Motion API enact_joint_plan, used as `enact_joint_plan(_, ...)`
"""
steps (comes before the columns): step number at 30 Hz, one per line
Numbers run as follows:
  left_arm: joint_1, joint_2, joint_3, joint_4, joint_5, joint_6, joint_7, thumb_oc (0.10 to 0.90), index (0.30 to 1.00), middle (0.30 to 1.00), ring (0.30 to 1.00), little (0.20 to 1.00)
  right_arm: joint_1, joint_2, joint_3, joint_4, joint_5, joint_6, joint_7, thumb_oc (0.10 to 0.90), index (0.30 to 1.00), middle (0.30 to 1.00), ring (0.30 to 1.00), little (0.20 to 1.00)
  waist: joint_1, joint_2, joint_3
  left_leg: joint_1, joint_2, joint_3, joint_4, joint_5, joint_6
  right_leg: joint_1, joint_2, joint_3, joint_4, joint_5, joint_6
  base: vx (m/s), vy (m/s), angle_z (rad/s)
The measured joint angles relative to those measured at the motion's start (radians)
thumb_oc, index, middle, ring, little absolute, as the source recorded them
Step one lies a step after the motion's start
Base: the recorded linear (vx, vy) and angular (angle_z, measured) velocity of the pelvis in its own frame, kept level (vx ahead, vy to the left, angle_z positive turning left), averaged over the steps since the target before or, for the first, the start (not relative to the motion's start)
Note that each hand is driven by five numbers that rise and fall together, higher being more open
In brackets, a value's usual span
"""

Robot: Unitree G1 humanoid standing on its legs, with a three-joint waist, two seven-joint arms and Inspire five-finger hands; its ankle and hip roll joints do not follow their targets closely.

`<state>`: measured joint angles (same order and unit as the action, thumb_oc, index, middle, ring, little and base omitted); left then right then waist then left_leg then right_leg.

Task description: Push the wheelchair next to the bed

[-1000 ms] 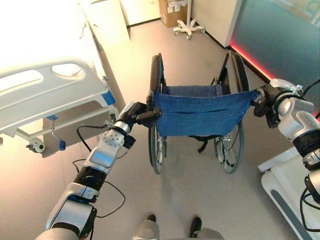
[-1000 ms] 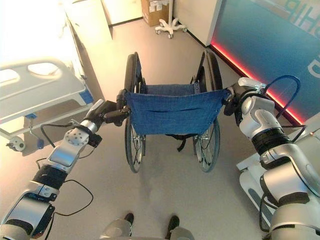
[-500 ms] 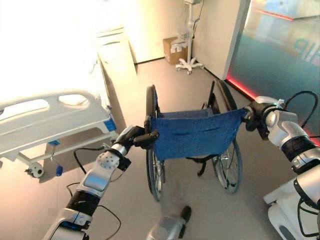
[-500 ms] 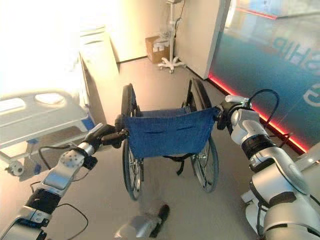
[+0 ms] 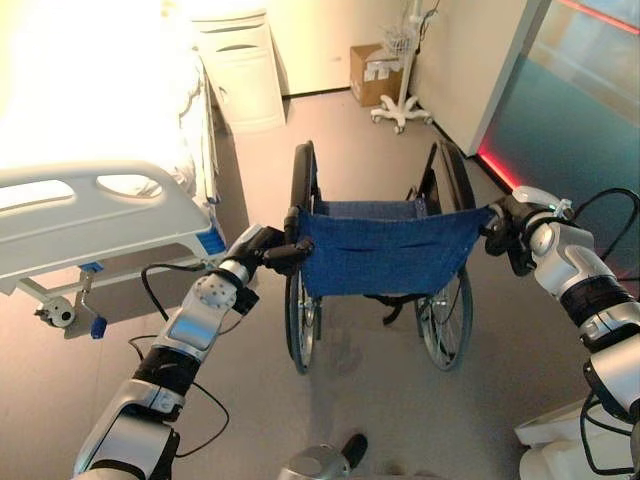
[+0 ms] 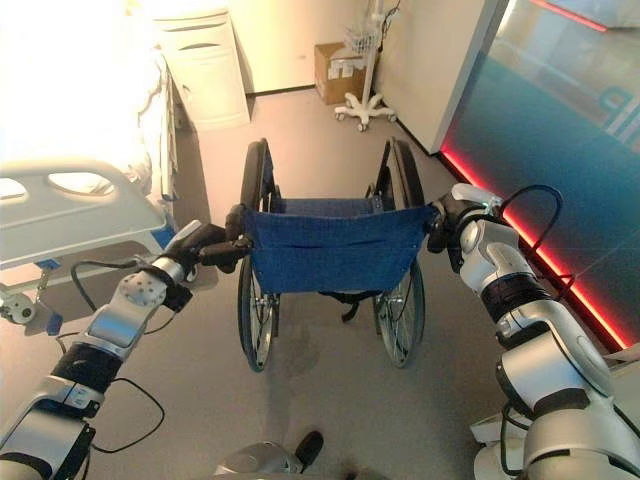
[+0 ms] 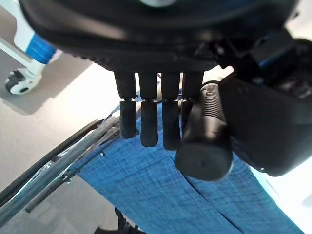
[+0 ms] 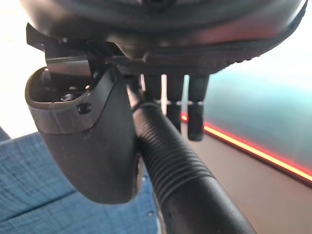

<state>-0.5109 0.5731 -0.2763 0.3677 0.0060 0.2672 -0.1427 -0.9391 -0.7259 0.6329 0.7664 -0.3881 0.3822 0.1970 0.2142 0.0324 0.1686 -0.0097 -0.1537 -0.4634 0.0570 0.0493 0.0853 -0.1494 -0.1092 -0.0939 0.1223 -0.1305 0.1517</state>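
The wheelchair, black-framed with a blue cloth back, stands in front of me with its back towards me. Its left wheel is beside the foot end of the white bed. My left hand is shut on the left push handle, a black ribbed grip held between fingers and thumb. My right hand is shut on the right push handle, with the thumb alongside it and the fingers behind.
A white cabinet stands at the bed's far side. A cardboard box and a wheeled stand sit at the back wall. A teal glass wall with a red floor strip runs along the right. Open floor lies ahead of the wheelchair.
The whole view has swung up and shifted as I walk. Both hands keep their hold on the push handles, and the wheelchair has rolled on with me beside the bed's foot end.
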Motion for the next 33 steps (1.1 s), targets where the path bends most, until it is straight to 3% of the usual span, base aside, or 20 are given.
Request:
enact_joint_plan(2,0.001,0.011,0.019,0.000,0.001,-0.001,0.009,0.400,0.300,0.300,0.300,0.300,-0.006,0.023,-0.001,-0.012,0.002,0.029,0.000,0.400,0.300,0.300,0.300,0.300,-0.016,-0.035,0.006,-0.005,0.004,-0.013,0.022,-0.050,-0.007,0.001,-0.036,0.020,-0.157,0.082,0.025,0.44,-0.377,0.64)
enact_joint_plan(3,0.001,0.017,0.023,-0.003,0.001,-0.002,0.011,0.400,0.300,0.300,0.300,0.300,-0.006,0.028,-0.001,-0.017,0.004,0.038,0.000,0.400,0.300,0.300,0.300,0.300,-0.020,-0.051,0.007,-0.003,0.005,-0.020,0.036,-0.066,-0.016,0.004,-0.045,0.034,-0.179,0.098,0.035,0.51,-0.555,0.77)
enact_joint_plan(4,0.000,0.029,0.035,-0.003,0.001,-0.007,0.012,0.400,0.300,0.300,0.300,0.300,-0.009,0.033,-0.001,-0.032,0.007,0.053,0.002,0.400,0.300,0.300,0.300,0.300,-0.030,-0.085,0.008,-0.005,0.010,-0.031,0.060,-0.100,-0.031,0.025,-0.058,0.045,-0.201,0.125,0.042,0.42,-0.513,0.79)
enact_joint_plan(6,-0.010,0.028,0.050,0.001,0.013,-0.023,0.013,0.400,0.300,0.300,0.300,0.300,-0.007,0.025,-0.006,-0.064,0.018,0.076,0.002,0.400,0.300,0.300,0.300,0.300,-0.045,-0.086,0.017,-0.015,0.059,-0.050,0.105,-0.171,-0.035,0.057,-0.010,0.035,-0.185,0.198,0.031,0.42,-0.486,1.06)
enact_joint_plan(8,-0.016,0.018,0.047,0.000,0.032,-0.023,0.012,0.400,0.300,0.300,0.300,0.300,-0.013,0.010,-0.008,-0.066,0.035,0.078,0.002,0.400,0.300,0.300,0.300,0.300,-0.080,-0.073,0.025,-0.019,0.103,0.012,0.138,-0.178,-0.039,0.081,0.025,0.017,-0.155,0.199,0.006,0.34,-0.334,1.14)
enact_joint_plan(9,-0.015,0.008,0.047,0.000,0.031,-0.023,0.012,0.400,0.300,0.300,0.300,0.300,-0.015,0.000,-0.006,-0.068,0.038,0.078,0.002,0.400,0.300,0.300,0.300,0.300,-0.084,-0.066,0.029,-0.028,0.104,0.037,0.169,-0.184,-0.050,0.089,0.026,-0.002,-0.137,0.193,-0.025,0.35,-0.348,1.05)
enact_joint_plan(10,-0.006,-0.018,0.040,-0.003,0.029,-0.021,0.011,0.400,0.300,0.300,0.300,0.300,-0.014,-0.033,0.007,-0.081,0.041,0.078,0.009,0.400,0.300,0.300,0.300,0.300,-0.086,-0.045,0.029,-0.020,0.125,0.090,0.167,-0.189,-0.055,0.095,0.039,-0.031,-0.085,0.157,-0.081,0.25,-0.254,0.87)
enact_joint_plan(12,0.002,-0.041,0.021,-0.026,0.028,-0.020,0.016,0.400,0.300,0.300,0.300,0.300,-0.012,-0.074,0.013,-0.089,0.041,0.078,0.024,0.400,0.300,0.300,0.300,0.300,-0.092,-0.012,0.017,-0.008,0.167,0.155,0.090,-0.181,-0.060,0.100,0.055,-0.081,-0.049,0.115,-0.095,0.21,-0.257,0.82)
enact_joint_plan(13,-0.005,-0.068,0.010,-0.024,0.024,-0.016,0.027,0.400,0.300,0.300,0.300,0.300,-0.007,-0.094,0.011,-0.088,0.042,0.078,0.024,0.400,0.300,0.300,0.300,0.300,-0.098,-0.011,0.015,-0.007,0.188,0.214,0.083,-0.156,-0.084,0.116,0.050,-0.115,-0.051,0.104,-0.105,0.14,-0.234,0.81)
enact_joint_plan(15,-0.016,-0.092,0.002,-0.021,0.014,-0.013,0.053,0.400,0.300,0.300,0.300,0.300,-0.006,-0.107,0.006,-0.083,0.039,0.078,0.022,0.400,0.300,0.300,0.300,0.300,-0.121,-0.008,0.011,-0.012,0.191,0.255,0.067,-0.118,-0.124,0.130,0.039,-0.142,-0.045,0.081,-0.105,0.10,-0.180,0.86)
enact_joint_plan(19,-0.114,-0.094,-0.049,0.032,-0.041,-0.003,0.119,0.400,0.300,0.300,0.300,0.300,-0.016,-0.124,-0.049,-0.084,0.020,0.076,0.020,0.400,0.300,0.300,0.300,0.300,-0.193,-0.005,0.009,-0.017,0.200,0.358,-0.053,-0.017,-0.129,0.133,0.046,-0.145,-0.050,0.049,-0.109,0.11,-0.220,0.87)
enact_joint_plan(27,-0.172,-0.088,-0.060,0.106,-0.049,0.022,0.145,0.400,0.300,0.300,0.300,0.300,-0.052,-0.095,-0.063,-0.084,0.003,0.076,0.020,0.400,0.300,0.300,0.300,0.300,-0.200,-0.006,0.009,-0.017,0.212,0.383,-0.067,0.060,-0.205,0.153,0.065,-0.166,-0.076,0.026,-0.143,0.15,-0.190,0.17)
enact_joint_plan(30,-0.160,-0.085,-0.067,0.110,-0.049,0.021,0.147,0.400,0.300,0.300,0.300,0.300,-0.057,-0.085,-0.054,-0.076,0.001,0.076,0.020,0.400,0.300,0.300,0.300,0.300,-0.195,-0.014,0.009,-0.035,0.196,0.360,-0.015,0.063,-0.209,0.175,0.069,-0.167,-0.091,0.024,-0.148,0.31,-0.197,0.10)
enact_joint_plan(31,-0.133,-0.078,-0.069,0.091,-0.048,0.018,0.153,0.400,0.300,0.300,0.300,0.300,-0.053,-0.078,-0.034,-0.075,0.001,0.076,0.016,0.400,0.300,0.300,0.300,0.300,-0.188,-0.040,0.016,-0.058,0.182,0.336,0.031,0.044,-0.212,0.203,0.062,-0.162,-0.113,0.026,-0.154,0.36,-0.173,-0.15)
enact_joint_plan(33,-0.050,-0.073,-0.044,0.013,-0.038,0.018,0.173,0.400,0.300,0.300,0.300,0.300,-0.045,-0.069,-0.029,-0.088,0.001,0.076,0.014,0.400,0.300,0.300,0.300,0.300,-0.140,-0.048,0.014,-0.073,0.130,0.297,0.035,0.039,-0.207,0.213,0.064,-0.110,-0.123,0.026,-0.156,0.41,-0.118,-0.67)
